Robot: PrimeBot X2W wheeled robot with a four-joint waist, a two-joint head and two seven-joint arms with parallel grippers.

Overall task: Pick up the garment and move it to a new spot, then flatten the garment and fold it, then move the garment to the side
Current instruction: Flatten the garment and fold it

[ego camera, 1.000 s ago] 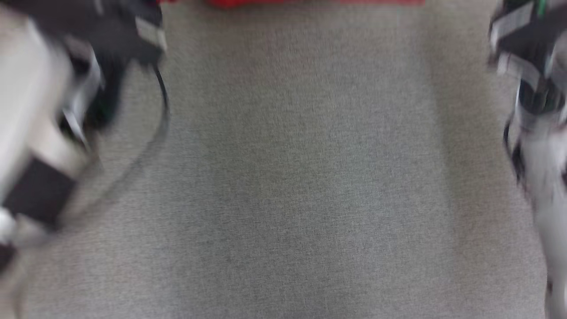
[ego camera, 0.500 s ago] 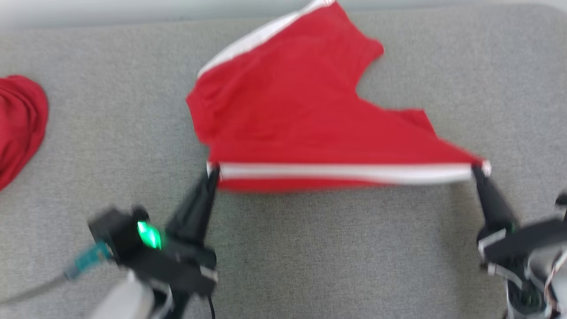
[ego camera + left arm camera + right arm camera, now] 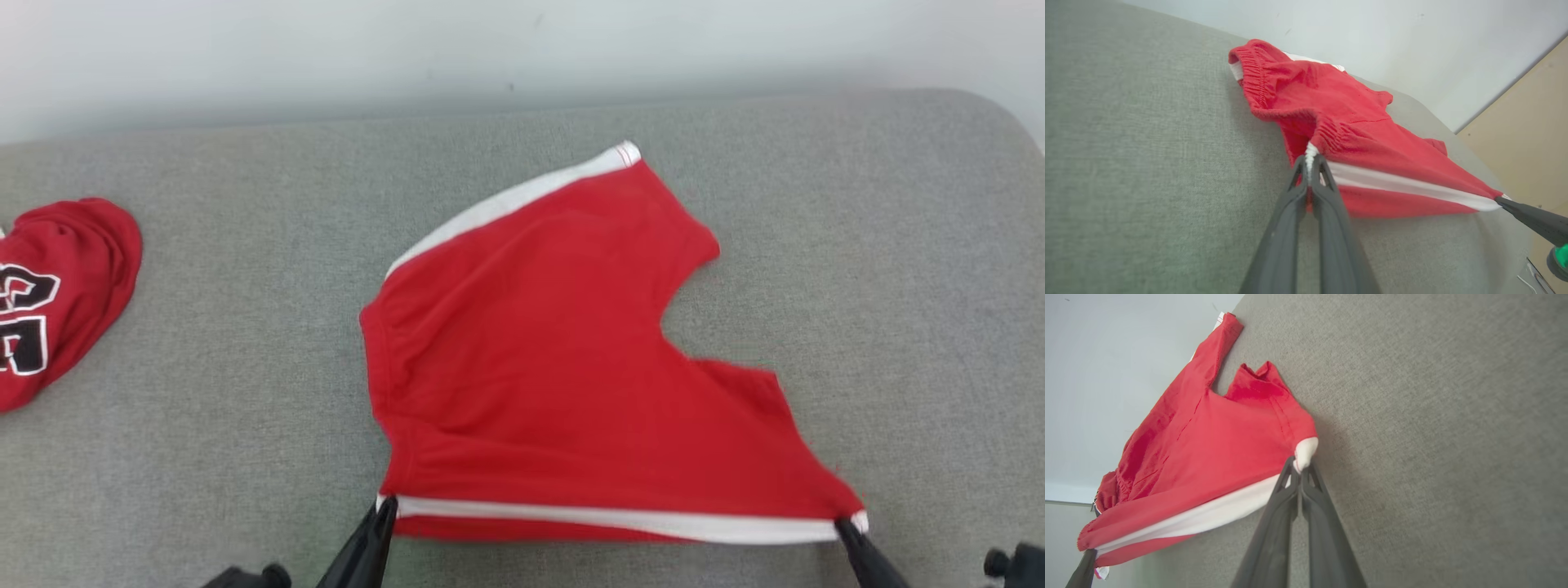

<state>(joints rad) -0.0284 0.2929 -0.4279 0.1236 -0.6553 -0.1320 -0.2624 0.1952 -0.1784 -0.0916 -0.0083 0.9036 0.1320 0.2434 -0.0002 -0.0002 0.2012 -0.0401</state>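
Dark grey left gripper (image 3: 1309, 162), jaws pinched tight, no gap, clamped on the waistband end of the white stripe (image 3: 612, 516) on the red shorts (image 3: 531, 367). Right gripper (image 3: 1299, 467) is likewise closed hard on the other end of that stripe, at the leg-hem corner. The stripe edge is pulled taut between the two and lifted a little off the surface. The rest of the shorts drapes away from the robot and lies spread on the grey upholstered surface (image 3: 204, 425), with the far leg and its own white stripe pointing toward the back edge.

Compared with half a second ago, both grips are the same and the stripe is stretched the same way. The whole head view has shifted, but that is only partly camera motion: the shorts have also been drawn toward the robot, and now sit lower in the view and less of each gripper shows. One second ago that view was mostly blurred grey fabric.

Second red garment (image 3: 57, 294), with black-and-white lettering, lies bunched at the robot's far left on the same surface, well apart from the shorts. Pale wall (image 3: 408, 49) runs behind the surface's back edge. Tan panel (image 3: 1527, 134) meets the wall in the left wrist view.
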